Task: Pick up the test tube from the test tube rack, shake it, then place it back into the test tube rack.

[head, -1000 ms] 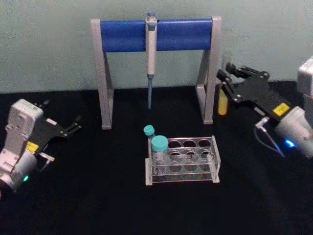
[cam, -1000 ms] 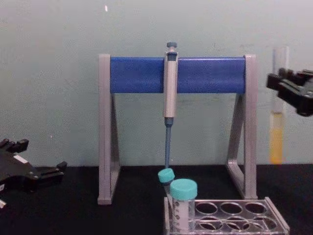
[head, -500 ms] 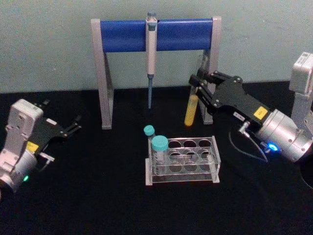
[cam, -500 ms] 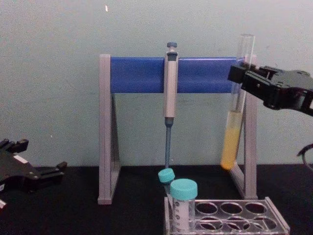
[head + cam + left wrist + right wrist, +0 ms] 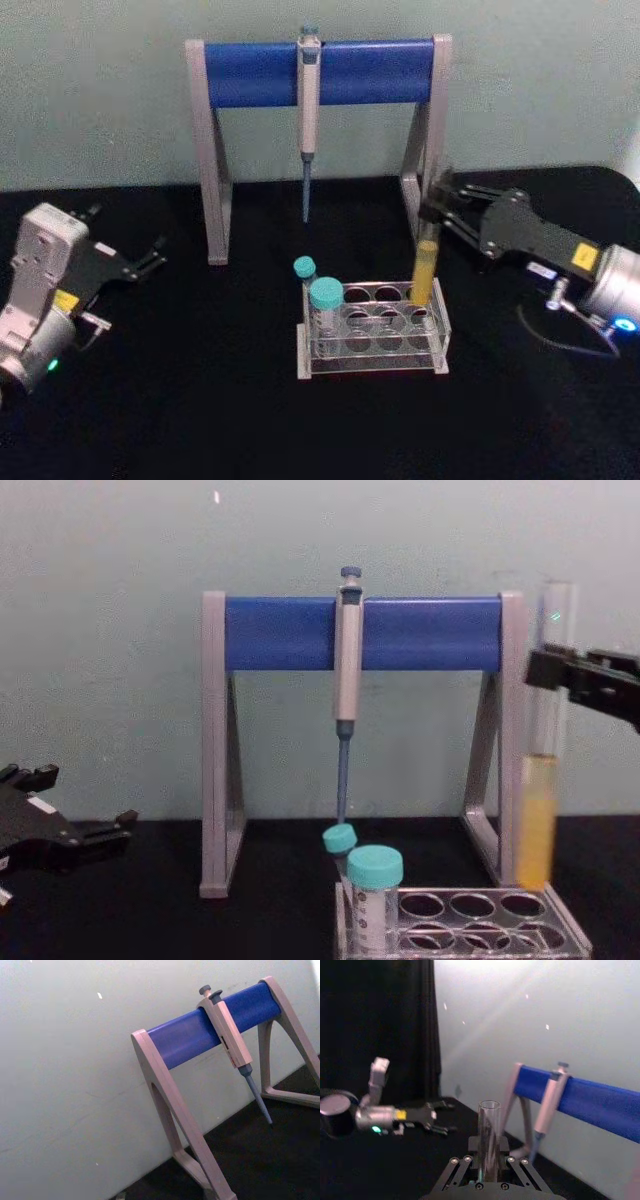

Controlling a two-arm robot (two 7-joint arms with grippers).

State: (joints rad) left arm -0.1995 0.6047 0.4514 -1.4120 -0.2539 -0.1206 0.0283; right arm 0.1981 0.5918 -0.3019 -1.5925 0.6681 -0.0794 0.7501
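A black table (image 5: 200,410) runs back to a pale green wall (image 5: 100,90); at the rear stands a grey pipette stand (image 5: 320,72) with a blue crossbar, and a pipette (image 5: 309,110) hangs from its middle; in front of it, near the table's centre, sits the clear test tube rack (image 5: 375,338), with two teal-capped tubes (image 5: 325,294) at its left end

The right arm reaches in from the right side, roughly level, its right pincer (image 5: 437,207) above the rack's far right corner; its fingers are pinching the test tube (image 5: 424,272) by the clear upper part, below the open mouth; the tube hangs upright, yellow liquid filling its lower portion; in the chest view its rounded tip comes down to the rim of the far right hole, and whether it has entered the hole cannot be told

The left arm lies at the table's left side, well apart from the rack; the left pincer (image 5: 128,232) points inward toward the stand, fingers spread and holding nothing
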